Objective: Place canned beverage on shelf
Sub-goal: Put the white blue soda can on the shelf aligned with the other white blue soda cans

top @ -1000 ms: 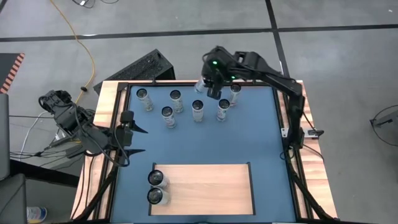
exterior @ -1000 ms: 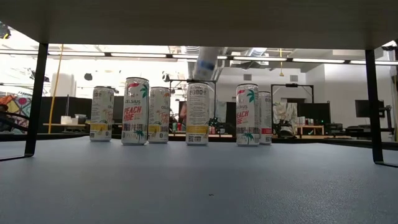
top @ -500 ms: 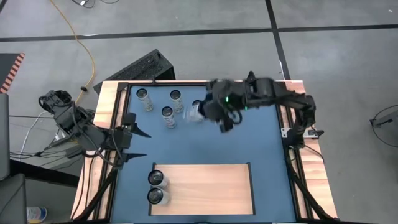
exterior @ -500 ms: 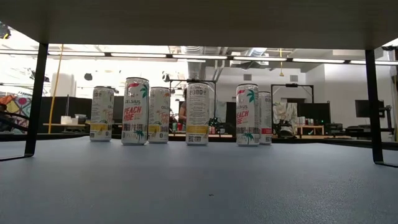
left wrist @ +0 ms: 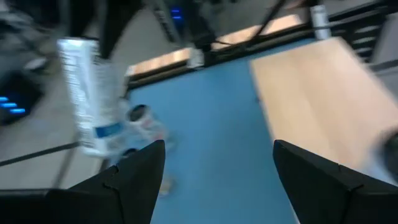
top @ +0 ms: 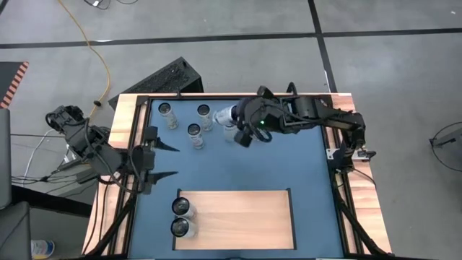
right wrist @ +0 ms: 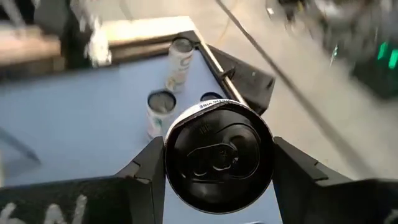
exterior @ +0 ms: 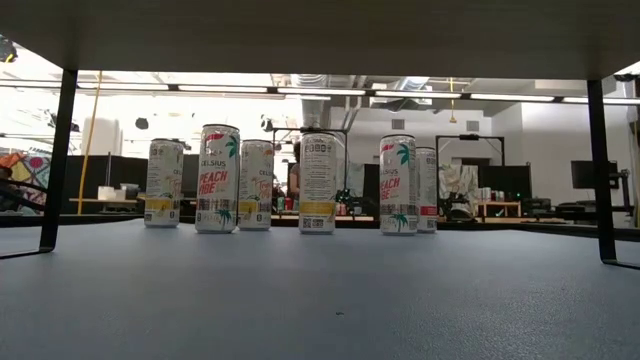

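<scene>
low view: cans [exterior: 317,182] on blue surface [exterior: 320,300], office behind.

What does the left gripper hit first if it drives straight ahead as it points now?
Probably nothing close. The left gripper, jaws open and empty, points across bare blue table surface. The pale wooden shelf panel lies off to one side, and the can in the right gripper off to the other; depth unclear.

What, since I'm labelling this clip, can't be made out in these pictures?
- Label of the silver beverage can: right wrist view shows only its lid, held by the right gripper.
- Labels of two cans on the pale wooden shelf: high view shows only lids.
- Both arms: outside low view.
</scene>
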Action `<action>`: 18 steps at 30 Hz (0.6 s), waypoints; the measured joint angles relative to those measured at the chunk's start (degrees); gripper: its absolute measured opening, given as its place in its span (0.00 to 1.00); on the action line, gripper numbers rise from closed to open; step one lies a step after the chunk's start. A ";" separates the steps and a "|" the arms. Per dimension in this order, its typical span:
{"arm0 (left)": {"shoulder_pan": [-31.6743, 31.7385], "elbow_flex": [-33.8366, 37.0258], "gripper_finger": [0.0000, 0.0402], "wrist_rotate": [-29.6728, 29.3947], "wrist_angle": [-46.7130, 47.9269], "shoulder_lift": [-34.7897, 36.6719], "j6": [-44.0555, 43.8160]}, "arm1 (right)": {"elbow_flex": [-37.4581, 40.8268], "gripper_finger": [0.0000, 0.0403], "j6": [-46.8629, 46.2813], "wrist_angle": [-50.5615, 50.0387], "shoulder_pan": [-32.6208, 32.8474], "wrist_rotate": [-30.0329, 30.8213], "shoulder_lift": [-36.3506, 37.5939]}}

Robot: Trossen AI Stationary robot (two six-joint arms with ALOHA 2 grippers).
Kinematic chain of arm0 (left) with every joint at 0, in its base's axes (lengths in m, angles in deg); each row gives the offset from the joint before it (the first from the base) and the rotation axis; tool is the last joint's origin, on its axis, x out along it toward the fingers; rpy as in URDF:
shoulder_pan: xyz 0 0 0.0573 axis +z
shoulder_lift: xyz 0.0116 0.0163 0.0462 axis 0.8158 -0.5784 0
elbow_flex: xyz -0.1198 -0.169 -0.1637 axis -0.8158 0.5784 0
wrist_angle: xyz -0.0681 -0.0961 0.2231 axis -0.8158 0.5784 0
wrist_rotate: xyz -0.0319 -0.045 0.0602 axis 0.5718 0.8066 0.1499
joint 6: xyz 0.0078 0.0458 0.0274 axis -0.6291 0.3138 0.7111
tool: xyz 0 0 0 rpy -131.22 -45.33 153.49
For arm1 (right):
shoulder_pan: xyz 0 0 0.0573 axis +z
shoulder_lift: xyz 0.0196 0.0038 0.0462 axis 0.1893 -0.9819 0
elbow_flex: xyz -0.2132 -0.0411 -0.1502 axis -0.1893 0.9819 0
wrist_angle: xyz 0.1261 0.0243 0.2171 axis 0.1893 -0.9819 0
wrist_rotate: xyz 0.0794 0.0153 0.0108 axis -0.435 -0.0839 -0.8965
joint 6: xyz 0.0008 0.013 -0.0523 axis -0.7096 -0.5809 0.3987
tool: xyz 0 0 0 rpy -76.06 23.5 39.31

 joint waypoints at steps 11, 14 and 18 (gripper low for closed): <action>8.12 -0.01 0.71 -7.27 -5.17 -9.44 6.87 | 0.04 0.49 -9.41 7.30 1.46 2.35 -1.20; 10.02 -0.01 0.71 -11.33 -6.92 -11.92 7.93 | -0.02 0.49 -11.70 9.50 0.77 2.40 -1.01; 11.42 -0.01 0.71 -23.48 -8.69 -14.77 9.92 | -0.02 0.52 -14.98 9.61 -0.26 -0.94 -1.05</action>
